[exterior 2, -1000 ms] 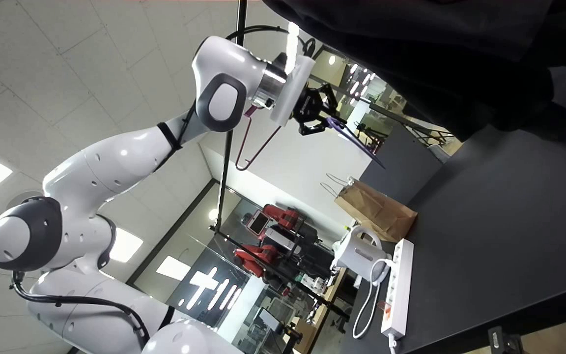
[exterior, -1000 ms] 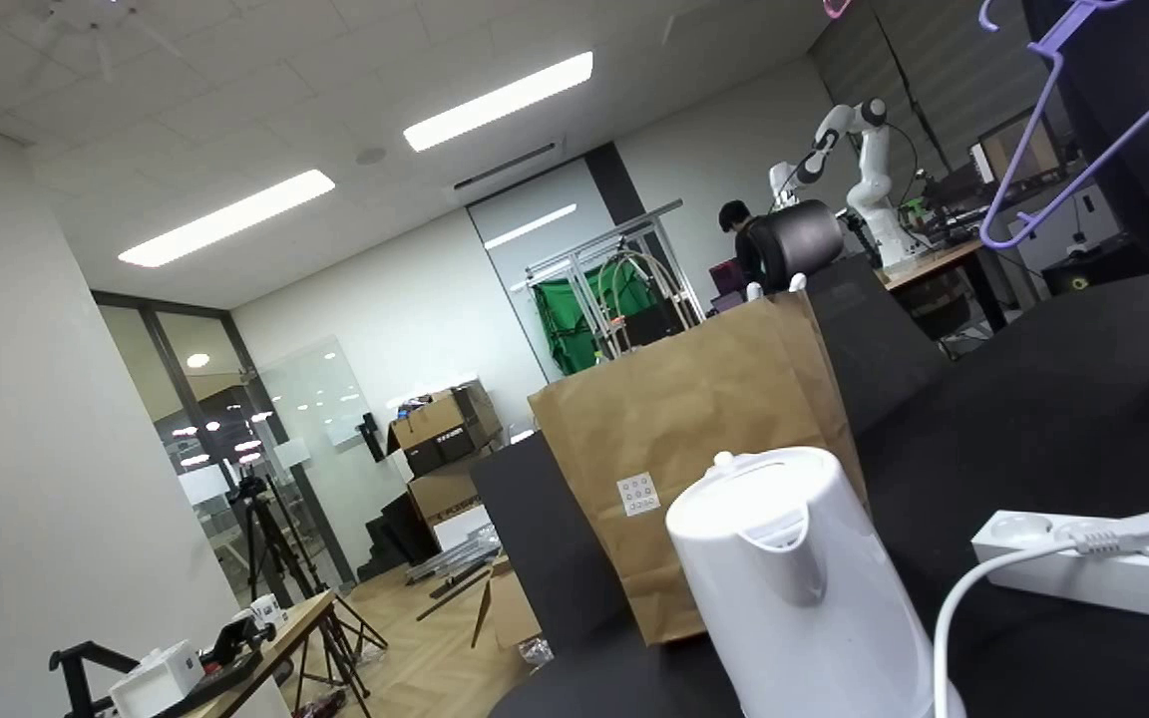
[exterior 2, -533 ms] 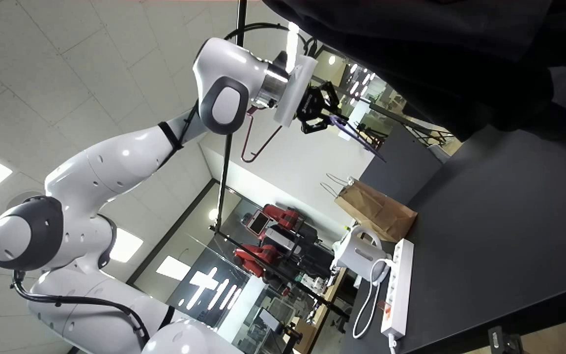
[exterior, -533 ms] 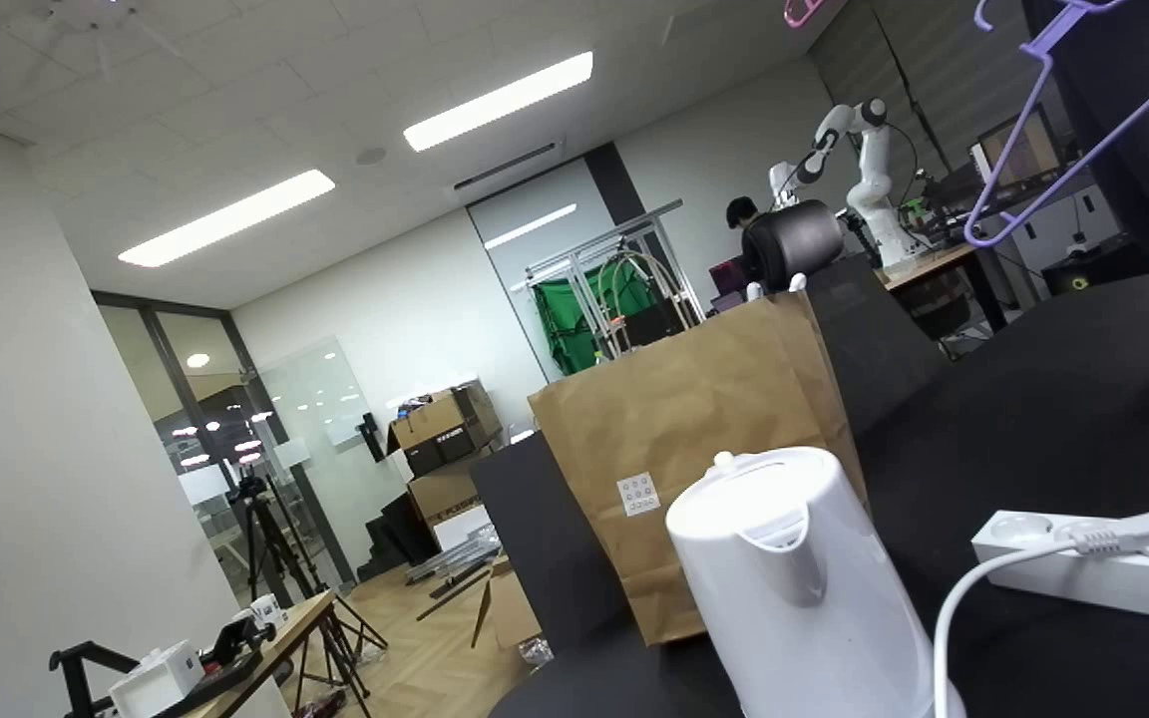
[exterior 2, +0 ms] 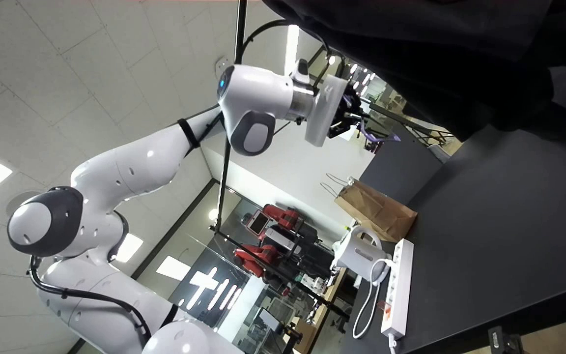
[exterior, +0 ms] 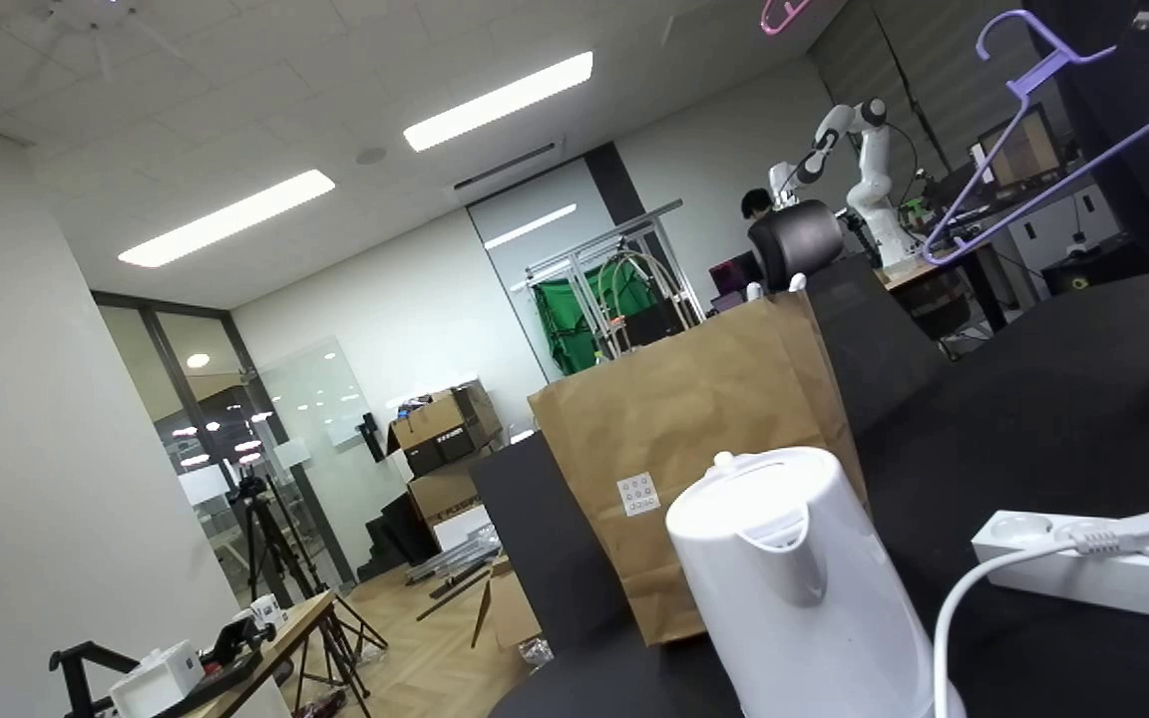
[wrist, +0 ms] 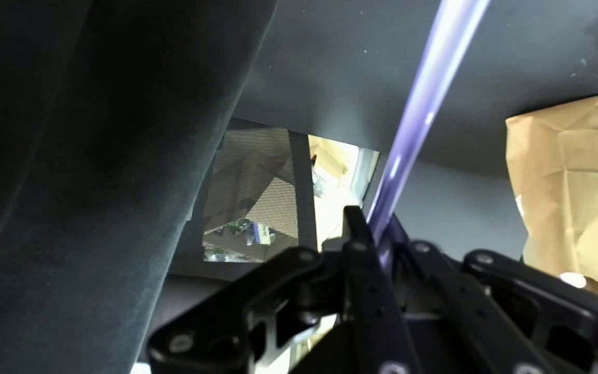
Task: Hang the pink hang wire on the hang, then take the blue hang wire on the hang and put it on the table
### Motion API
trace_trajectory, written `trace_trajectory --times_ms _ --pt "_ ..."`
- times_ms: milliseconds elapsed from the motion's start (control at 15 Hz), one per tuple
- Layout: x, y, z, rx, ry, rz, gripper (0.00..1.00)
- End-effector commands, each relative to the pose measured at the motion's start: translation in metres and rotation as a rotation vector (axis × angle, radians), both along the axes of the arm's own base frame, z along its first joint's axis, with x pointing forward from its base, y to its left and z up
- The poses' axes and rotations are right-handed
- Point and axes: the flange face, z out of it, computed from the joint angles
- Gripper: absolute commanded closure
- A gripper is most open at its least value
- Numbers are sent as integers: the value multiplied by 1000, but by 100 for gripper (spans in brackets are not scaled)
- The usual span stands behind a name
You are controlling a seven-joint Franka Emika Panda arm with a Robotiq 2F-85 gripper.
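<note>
Over the desk (exterior: 1018, 429), in an exterior view, reading left to right. Paper bag (exterior: 689, 429) first: light by the look, likely to topple if a low pass brushes it. Pink hang wire (exterior: 772, 31): only a lower corner at the top edge; support out of frame, so I can't confirm it is hung. If it sits loosely, a bump from the arm (exterior 2: 135, 162) could shake it off. White kettle (exterior: 784, 588), just in front of the bag; its spout and the cord (exterior: 942, 648) beside it could snag a hanger corner on the way down. Farther right, the end effector (wrist: 375, 228), clear in the wrist view, pinched on the blue hang wire (wrist: 419, 117), which is in the air, well apart from the desk. Thin, small contact: it may pivot in the grip if a corner lands first. Released high, it would likely bounce or skid. Power strip (exterior: 1113, 578) lower down, another catch point. Last, a dark cloth-like mass (exterior: 1148, 189), perhaps near enough to catch the hook.
</note>
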Motion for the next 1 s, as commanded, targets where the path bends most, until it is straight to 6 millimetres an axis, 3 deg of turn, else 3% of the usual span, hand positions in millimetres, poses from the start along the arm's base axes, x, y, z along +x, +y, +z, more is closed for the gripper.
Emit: trace_trajectory --times_ms 0,533,600,667,933 --pt "5 9 -31 -17 -61 -65 98" --pt "20 39 -121 -84 36 -69 98" --pt "13 38 -112 -56 15 -60 98" --pt "13 40 -120 -57 34 -55 92" --pt "13 39 -122 -57 36 -57 92"
